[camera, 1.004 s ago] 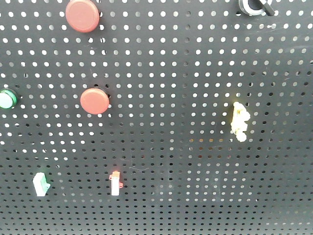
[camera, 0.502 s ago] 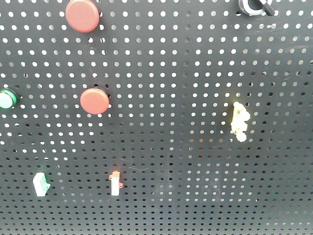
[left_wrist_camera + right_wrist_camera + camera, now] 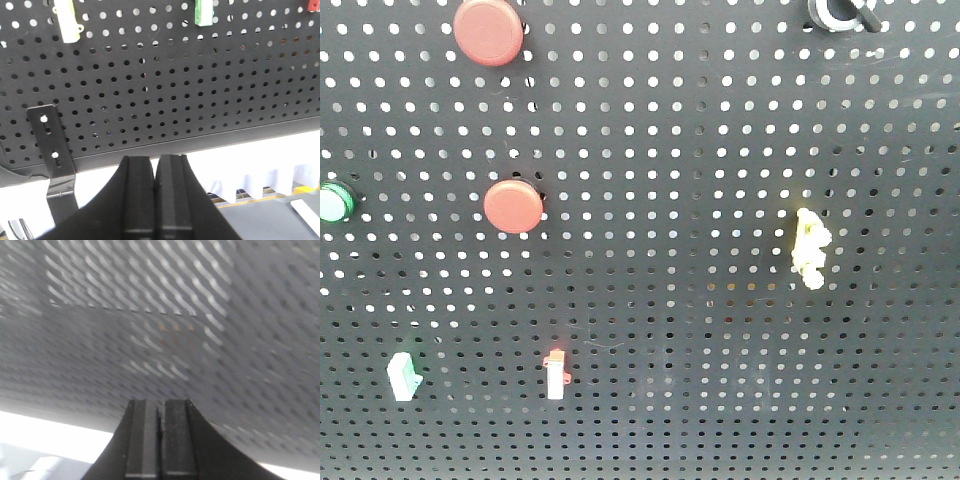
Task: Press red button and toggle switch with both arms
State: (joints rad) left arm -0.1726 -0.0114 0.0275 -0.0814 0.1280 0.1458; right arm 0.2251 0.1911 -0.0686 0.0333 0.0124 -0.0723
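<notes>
The front view shows a black pegboard (image 3: 700, 150) with two red buttons, one at the top left (image 3: 488, 30) and one lower (image 3: 513, 206). A red-tipped white toggle switch (image 3: 555, 373), a white one (image 3: 403, 376) and a yellow one (image 3: 809, 248) are mounted on it. No arm shows in that view. In the left wrist view my left gripper (image 3: 155, 160) is shut and empty below the board's lower edge. In the right wrist view my right gripper (image 3: 161, 404) is shut and empty, close to the blurred board.
A green button (image 3: 334, 202) sits at the left edge and a black knob (image 3: 840, 12) at the top right. In the left wrist view a black bracket (image 3: 52, 142) holds the board, with a yellow switch (image 3: 67, 22) and a green switch (image 3: 203, 12) above.
</notes>
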